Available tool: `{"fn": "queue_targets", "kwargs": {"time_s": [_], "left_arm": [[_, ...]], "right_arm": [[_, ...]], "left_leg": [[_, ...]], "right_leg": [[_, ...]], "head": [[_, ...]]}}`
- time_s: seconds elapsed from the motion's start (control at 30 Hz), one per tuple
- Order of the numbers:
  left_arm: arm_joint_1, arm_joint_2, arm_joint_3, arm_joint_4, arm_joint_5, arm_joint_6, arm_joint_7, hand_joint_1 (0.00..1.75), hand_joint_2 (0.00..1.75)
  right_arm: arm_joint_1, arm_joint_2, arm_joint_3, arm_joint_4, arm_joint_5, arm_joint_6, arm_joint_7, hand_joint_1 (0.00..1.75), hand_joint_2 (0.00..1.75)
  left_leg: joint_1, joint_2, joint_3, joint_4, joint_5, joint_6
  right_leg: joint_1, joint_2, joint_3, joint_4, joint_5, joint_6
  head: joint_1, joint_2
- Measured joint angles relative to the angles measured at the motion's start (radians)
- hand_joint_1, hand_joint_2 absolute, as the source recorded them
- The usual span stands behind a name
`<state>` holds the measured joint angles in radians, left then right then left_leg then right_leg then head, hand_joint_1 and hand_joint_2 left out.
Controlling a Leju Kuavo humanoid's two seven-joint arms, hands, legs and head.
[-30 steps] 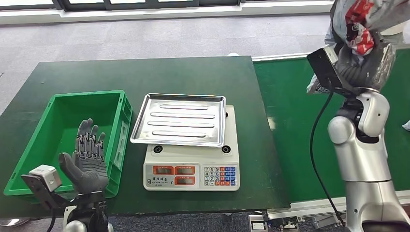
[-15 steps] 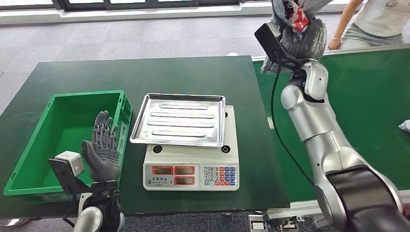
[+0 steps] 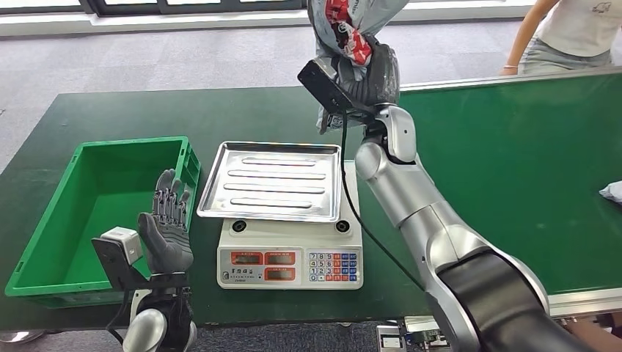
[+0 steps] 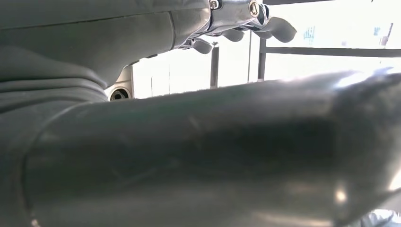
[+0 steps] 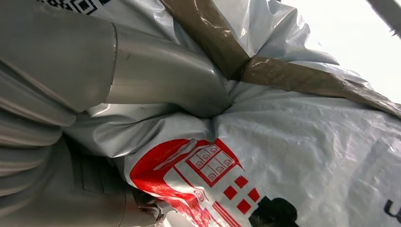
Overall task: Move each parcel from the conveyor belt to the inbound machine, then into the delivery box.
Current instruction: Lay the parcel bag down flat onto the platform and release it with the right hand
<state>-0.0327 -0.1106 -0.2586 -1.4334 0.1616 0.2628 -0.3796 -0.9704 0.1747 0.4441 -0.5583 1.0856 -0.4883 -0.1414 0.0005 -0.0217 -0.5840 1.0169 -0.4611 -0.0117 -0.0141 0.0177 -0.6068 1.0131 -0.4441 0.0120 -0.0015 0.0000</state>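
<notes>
1. One parcel (image 3: pixel 345 29) in transit: grey plastic bag with red print, gripped by right hand (image 3: pixel 367 73), raised beyond far right corner of scale tray (image 3: pixel 271 180).
2. Not yet weighed; steel tray bare, green delivery box (image 3: pixel 95 213) without parcels.
3. Left hand (image 3: pixel 167 235) upright beside box, fingers spread, holding nothing.
4. Possibly another parcel (image 3: pixel 610 192) on conveyor belt (image 3: pixel 513 169).
</notes>
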Motion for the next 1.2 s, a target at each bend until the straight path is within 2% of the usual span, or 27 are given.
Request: {"fn": "queue_targets", "kwargs": {"time_s": [0.33,0.97,1.2], "left_arm": [[-0.003,0.000,0.000,0.008,0.000,0.006,-0.008,0.00,0.00],[0.002,-0.008,0.000,-0.007,-0.010,0.026,-0.003,0.00,0.00],[0.003,-0.019,0.000,-0.014,-0.025,0.024,0.014,0.00,0.00]], "right_arm": [[0.028,0.074,0.037,0.001,-0.020,0.009,-0.031,1.75,1.75],[0.050,0.115,0.053,0.028,-0.063,0.043,-0.008,1.75,1.75],[0.097,0.119,0.053,0.062,-0.129,0.032,-0.056,1.75,1.75]], "left_leg": [[0.000,0.000,-0.001,0.000,0.000,0.000],[0.000,-0.001,-0.001,0.000,0.000,0.000],[0.000,0.000,-0.001,0.000,0.000,0.000]], "right_leg": [[0.000,-0.001,0.000,0.000,0.000,0.000],[0.000,-0.001,0.000,0.000,0.000,0.000],[0.000,-0.001,-0.001,0.000,0.000,0.000]], "head": [[0.000,0.000],[0.000,0.000],[0.000,0.000]]}}
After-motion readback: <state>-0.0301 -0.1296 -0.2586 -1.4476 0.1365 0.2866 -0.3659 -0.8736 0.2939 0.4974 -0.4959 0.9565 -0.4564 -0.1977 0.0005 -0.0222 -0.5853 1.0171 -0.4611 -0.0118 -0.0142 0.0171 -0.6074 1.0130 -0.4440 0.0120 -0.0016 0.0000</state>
